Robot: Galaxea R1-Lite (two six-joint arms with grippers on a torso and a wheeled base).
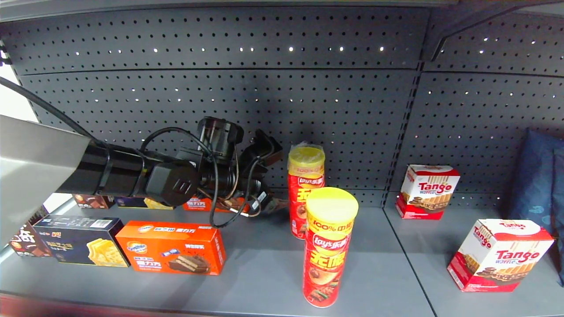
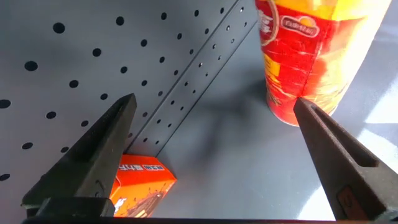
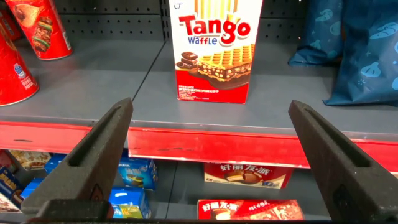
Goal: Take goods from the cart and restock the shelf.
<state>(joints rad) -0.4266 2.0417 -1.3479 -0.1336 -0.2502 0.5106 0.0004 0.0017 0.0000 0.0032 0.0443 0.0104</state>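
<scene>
My left gripper (image 1: 269, 203) is deep in the shelf near the pegboard back wall, open and empty (image 2: 213, 102). Just beside it stands the rear chip can (image 1: 306, 189), red with a yellow lid (image 2: 311, 50). A second chip can (image 1: 328, 246) stands nearer the shelf front. Behind the left arm, an orange box (image 1: 200, 204) lies against the back wall (image 2: 140, 186). My right gripper (image 3: 210, 106) is open and empty in front of the red shelf edge (image 3: 217, 144), facing a Tango waffle box (image 3: 214, 50).
An orange wafer box (image 1: 172, 247) and a dark blue box (image 1: 83, 240) lie at the front left. Two Tango boxes (image 1: 425, 185) (image 1: 500, 255) stand on the right, with blue bags (image 1: 542, 176) beyond. Bare shelf (image 1: 264, 273) lies between the boxes and cans. The lower shelf holds more boxes (image 3: 245, 174).
</scene>
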